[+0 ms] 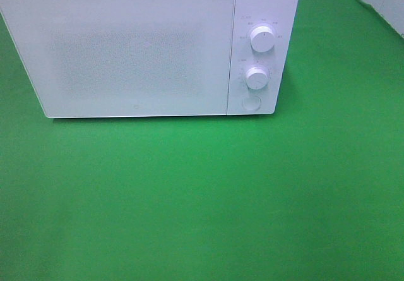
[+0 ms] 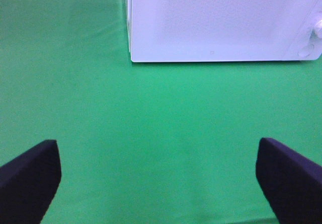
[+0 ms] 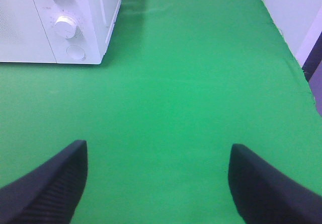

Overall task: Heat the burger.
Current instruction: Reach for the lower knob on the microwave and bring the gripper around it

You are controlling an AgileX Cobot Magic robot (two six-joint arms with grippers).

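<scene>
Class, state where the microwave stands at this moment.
In the high view the microwave stands at the back of the green cloth, left of centre.

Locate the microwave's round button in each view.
Exterior high: round button at the microwave's lower front corner, right of centre.
Left wrist: same button, faint, at the control panel's base.
Right wrist: button directly below the lower knob.
Shared landmark: the lower knob just above it.
</scene>
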